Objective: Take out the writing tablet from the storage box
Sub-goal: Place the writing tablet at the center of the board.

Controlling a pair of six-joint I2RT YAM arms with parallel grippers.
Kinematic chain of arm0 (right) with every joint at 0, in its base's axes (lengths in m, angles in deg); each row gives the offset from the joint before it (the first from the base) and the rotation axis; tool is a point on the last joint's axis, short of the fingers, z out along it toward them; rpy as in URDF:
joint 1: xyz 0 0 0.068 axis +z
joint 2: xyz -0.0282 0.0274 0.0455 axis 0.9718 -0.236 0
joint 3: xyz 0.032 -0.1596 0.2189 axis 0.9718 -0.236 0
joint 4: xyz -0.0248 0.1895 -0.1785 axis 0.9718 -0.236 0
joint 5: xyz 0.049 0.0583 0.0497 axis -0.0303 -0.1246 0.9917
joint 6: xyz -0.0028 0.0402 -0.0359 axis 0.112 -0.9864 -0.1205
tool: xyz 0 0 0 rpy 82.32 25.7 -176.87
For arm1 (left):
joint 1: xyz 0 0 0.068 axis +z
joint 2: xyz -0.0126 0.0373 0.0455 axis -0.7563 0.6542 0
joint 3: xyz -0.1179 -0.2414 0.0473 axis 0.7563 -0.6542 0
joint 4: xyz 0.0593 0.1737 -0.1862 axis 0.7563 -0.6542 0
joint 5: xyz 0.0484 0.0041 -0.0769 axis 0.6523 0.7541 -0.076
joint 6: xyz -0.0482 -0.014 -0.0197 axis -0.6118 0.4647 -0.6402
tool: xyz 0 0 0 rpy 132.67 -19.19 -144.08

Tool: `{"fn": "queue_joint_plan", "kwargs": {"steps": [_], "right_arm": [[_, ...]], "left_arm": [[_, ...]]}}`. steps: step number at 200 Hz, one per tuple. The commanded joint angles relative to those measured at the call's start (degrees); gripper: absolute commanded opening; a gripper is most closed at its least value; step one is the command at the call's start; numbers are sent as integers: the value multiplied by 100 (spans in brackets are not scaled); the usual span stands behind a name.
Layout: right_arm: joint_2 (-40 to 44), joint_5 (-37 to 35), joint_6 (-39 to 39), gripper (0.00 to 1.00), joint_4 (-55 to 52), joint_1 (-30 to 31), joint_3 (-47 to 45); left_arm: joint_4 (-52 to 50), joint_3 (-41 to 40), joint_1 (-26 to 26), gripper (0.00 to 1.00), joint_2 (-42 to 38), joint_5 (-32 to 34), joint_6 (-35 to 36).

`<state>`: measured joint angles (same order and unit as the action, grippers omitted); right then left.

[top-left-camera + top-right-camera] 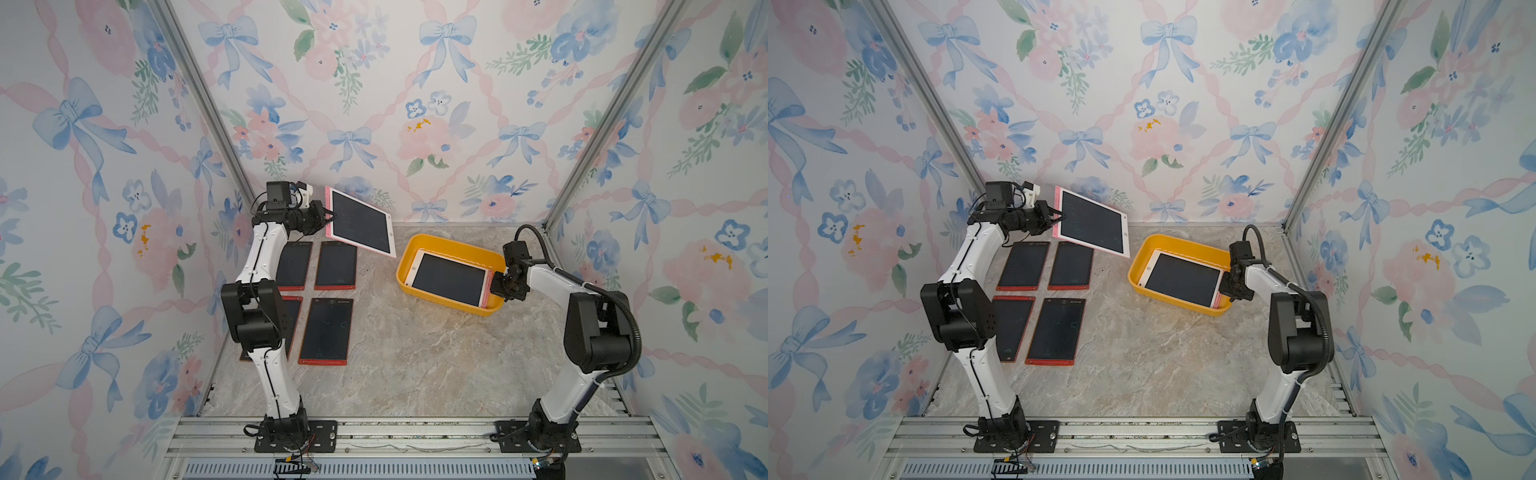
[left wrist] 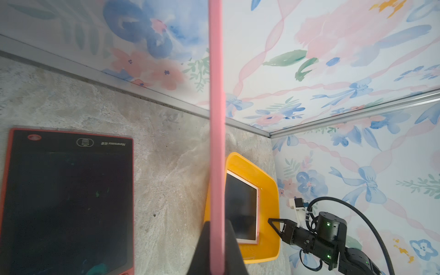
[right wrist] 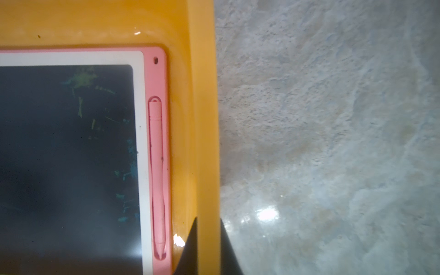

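The left gripper (image 1: 329, 217) pinches the edge of a pink writing tablet (image 1: 360, 224), held clear at the eleven o'clock of the table (image 1: 415, 365). The right gripper (image 3: 208, 220) clamps the wall of the storage box (image 1: 457, 246) at two o'clock, where a second pink tablet (image 1: 449, 279) lies inside, so one removal appears left.

My left arm (image 1: 259, 257) and right arm (image 1: 548, 282) are white with black joints; a ribbed black cable (image 1: 638, 336) follows the right.
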<state>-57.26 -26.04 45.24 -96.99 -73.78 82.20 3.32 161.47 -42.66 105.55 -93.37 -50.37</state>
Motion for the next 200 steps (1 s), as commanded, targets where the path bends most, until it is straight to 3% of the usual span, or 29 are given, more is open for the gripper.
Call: {"fn": "queue_joint_plan", "kwargs": {"steps": [1,43,99,136,200], "right_arm": [[-19,-643,382,0,-516,-298,86],[-106,-1108,751,0,-890,-497,337],[-710,-2084,2279,0,-1443,-770,1435],[-1049,-1572,2650,0,-1650,-1202,1743],[-1330,-1487,2974,0,-1714,-1334,1766]], "left_arm": [[180,-35,167,0,-26,-184,198],[176,-121,173,0,196,-567,251],[175,-217,-275,0,617,-474,432],[170,-361,-500,0,809,-492,445],[174,-479,-1113,0,1338,-332,405]]}}
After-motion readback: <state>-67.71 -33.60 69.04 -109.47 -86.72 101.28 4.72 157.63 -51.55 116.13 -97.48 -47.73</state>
